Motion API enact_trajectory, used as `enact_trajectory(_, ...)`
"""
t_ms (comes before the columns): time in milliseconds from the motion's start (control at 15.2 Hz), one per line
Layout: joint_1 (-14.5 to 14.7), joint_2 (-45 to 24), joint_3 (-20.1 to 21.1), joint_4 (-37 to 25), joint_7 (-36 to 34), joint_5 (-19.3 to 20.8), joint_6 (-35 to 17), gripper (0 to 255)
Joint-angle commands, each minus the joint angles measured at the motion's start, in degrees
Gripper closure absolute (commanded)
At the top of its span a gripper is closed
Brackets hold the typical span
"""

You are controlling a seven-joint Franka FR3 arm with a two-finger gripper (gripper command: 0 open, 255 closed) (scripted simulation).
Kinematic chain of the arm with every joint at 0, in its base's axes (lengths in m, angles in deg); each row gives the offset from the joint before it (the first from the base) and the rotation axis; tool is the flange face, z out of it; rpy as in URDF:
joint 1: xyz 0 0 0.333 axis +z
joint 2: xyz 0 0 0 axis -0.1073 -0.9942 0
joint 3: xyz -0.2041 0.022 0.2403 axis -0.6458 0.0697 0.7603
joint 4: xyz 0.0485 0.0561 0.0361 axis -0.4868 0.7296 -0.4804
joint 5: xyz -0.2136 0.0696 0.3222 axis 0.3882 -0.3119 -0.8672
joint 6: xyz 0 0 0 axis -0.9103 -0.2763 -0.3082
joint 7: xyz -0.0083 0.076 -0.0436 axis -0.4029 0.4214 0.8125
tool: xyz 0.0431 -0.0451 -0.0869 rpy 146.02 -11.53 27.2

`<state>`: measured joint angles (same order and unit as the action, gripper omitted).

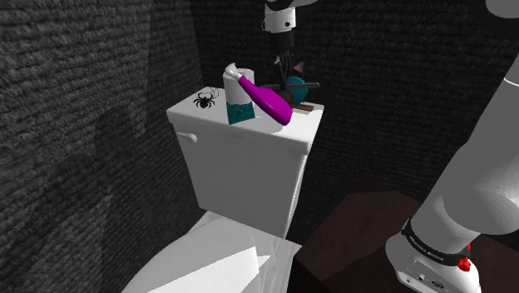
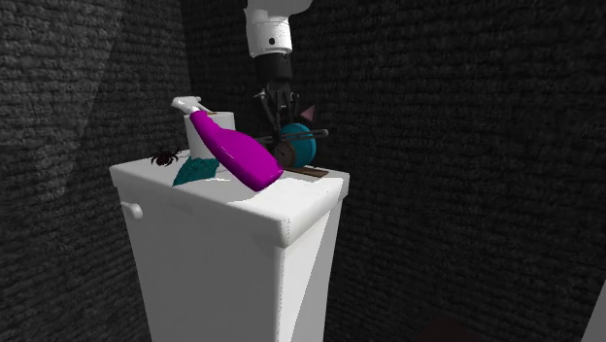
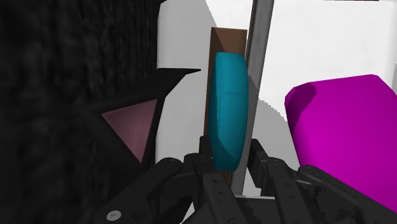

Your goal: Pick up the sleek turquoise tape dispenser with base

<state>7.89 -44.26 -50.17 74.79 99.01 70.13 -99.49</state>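
My hand (image 3: 229, 156) hangs straight down over the far end of the tank lid (image 1: 249, 133), fingertips low. The dispenser (image 3: 226, 102) sits between my fingers, its turquoise wheel standing on edge and running away from my palm. Both fingers press in on it, one against the bare face of the wheel, the other against a thin grey bar (image 3: 261, 51) that runs along the wheel's other face. I count that as a closed grip on the dispenser.

Beyond my fingertips, under the wheel, lies the brown base (image 3: 228, 41), flat on the white lid (image 3: 318, 44). In the second exterior view my hand (image 2: 279, 109) comes down from above onto the dispenser (image 2: 297, 146), and the base (image 2: 306, 172) shows as a dark strip resting on the lid (image 2: 291, 209). The shoulder view has my hand (image 1: 288, 73) just above the dispenser (image 1: 297, 86), near the back wall.

Just beside the finger on the bar is the magenta bottle (image 3: 343, 127), lying tilted with its fat end toward me. Its neck leans away on a white roll (image 2: 225, 120). The bottle (image 1: 266, 98) is close to the dispenser, but I cannot tell whether they touch. At the foot of the roll is a teal cloth (image 1: 239, 114). Farther from my hand, past the roll, a black spider (image 1: 204, 101) sits on the lid.

Off my other finger a pink triangle (image 3: 130, 127) stands near the wheel, with the dark rough wall (image 3: 63, 63) behind it.
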Motion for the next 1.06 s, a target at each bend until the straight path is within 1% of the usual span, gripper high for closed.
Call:
enact_trajectory(0,-0.4,-0.2,-0.4,-0.6,0.0,0.0,1.4,255)
enact_trajectory(858,-0.6,-2.1,-0.1,-13.2,0.6,0.0,12.1,255)
enact_trajectory(990,-0.6,-2.2,-0.1,-13.3,0.6,0.0,12.2,255)
